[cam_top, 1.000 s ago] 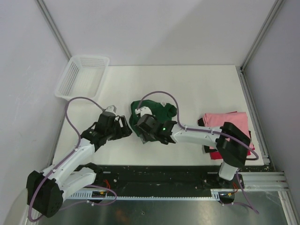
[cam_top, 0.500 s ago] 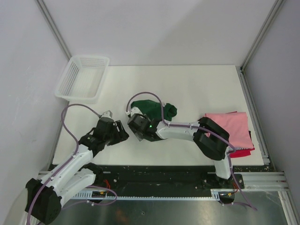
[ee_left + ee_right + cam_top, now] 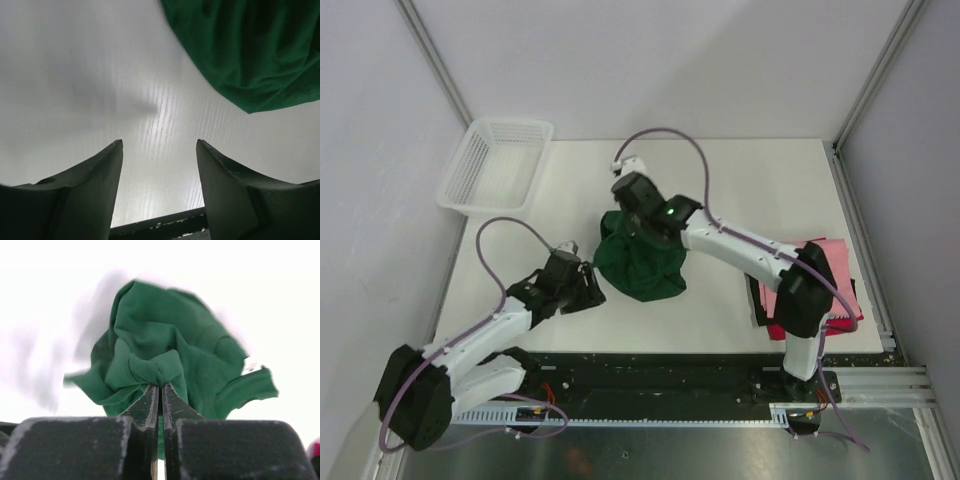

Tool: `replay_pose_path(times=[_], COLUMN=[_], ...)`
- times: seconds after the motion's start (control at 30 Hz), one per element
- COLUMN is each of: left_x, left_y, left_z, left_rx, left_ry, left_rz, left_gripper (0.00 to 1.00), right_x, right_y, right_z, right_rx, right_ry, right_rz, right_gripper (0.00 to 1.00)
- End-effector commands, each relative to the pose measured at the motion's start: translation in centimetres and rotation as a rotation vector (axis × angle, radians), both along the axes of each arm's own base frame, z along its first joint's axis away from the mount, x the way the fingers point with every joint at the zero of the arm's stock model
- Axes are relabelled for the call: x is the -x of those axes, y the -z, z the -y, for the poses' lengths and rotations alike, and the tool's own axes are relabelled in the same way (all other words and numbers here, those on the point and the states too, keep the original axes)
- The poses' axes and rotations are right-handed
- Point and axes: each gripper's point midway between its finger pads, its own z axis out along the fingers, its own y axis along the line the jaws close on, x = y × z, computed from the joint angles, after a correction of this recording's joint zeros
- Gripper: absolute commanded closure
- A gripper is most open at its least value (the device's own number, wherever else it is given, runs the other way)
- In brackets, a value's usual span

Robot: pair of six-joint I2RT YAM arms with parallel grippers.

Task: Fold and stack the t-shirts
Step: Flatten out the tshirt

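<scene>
The dark green t-shirt [image 3: 642, 268] hangs bunched from my right gripper [image 3: 628, 228], which is shut on a fold of its cloth [image 3: 165, 335]; the fingertips [image 3: 160, 386] pinch a gathered knot. The lower part of the shirt drapes onto the white table. My left gripper [image 3: 588, 290] stands open and low over the table just left of the shirt's lower edge, nothing between its fingers [image 3: 159, 145]; the green cloth [image 3: 250, 50] lies ahead to its right. A folded pink t-shirt [image 3: 832, 265] lies on a red one [image 3: 842, 320] at the right edge, partly hidden by the right arm.
A white mesh basket [image 3: 510, 122] stands at the back left corner. A black rail [image 3: 670, 365] runs along the near table edge, close under the left gripper. Grey frame posts and walls border the table on both sides.
The right gripper shut on the green shirt and rose toward the back with it, so the cloth now hangs bunched. The left gripper moved right toward the shirt and narrowed slightly.
</scene>
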Motion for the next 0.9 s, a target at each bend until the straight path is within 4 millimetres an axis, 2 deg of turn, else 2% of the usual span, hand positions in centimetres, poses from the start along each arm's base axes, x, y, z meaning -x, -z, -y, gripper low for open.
replay_pose_path(times=[0.0,0.2,0.37,0.43,0.47,0.53,0.57,0.63,0.77,0.87], left_x=[-2.9,-5.6,-8.5,-9.7,-10.2,-11.1,-11.4,-11.7,-11.3,-9.6], left_y=[-2.1,-0.9,-0.2,0.0,0.0,-0.6,-1.3,-3.8,-10.5,-15.2], left_z=[3.7,7.3,9.1,9.4,9.5,9.0,8.5,6.9,2.7,0.1], left_rx=[0.072,0.07,0.049,0.029,0.017,-0.021,-0.044,-0.09,-0.206,-0.243], left_ry=[0.031,0.044,0.008,-0.007,-0.012,-0.03,-0.046,-0.072,-0.114,-0.101], left_rz=[0.068,0.037,0.039,0.046,0.055,0.085,0.107,0.179,0.328,0.431], left_gripper=[0.32,0.23,0.24,0.35,0.47,0.79,0.9,0.97,1.0,1.0], right_x=[-2.2,-4.5,-5.9,-6.5,-6.7,-7.0,-7.1,-7.1,-6.3,-5.1], right_y=[-6.9,-9.1,-10.4,-10.9,-11.2,-11.9,-12.3,-13.3,-15.8,-18.0], right_z=[2.9,5.3,7.1,8.2,8.7,10.0,10.7,12.2,15.7,18.4], right_rx=[-0.14,-0.227,-0.255,-0.258,-0.261,-0.266,-0.266,-0.26,-0.229,-0.224], right_ry=[0.083,0.128,0.169,0.194,0.207,0.233,0.247,0.268,0.323,0.359], right_rz=[0.043,0.028,0.028,0.033,0.035,0.042,0.047,0.064,0.121,0.166], right_gripper=[1.0,1.0,1.0,1.0,1.0,1.0,1.0,1.0,1.0,1.0])
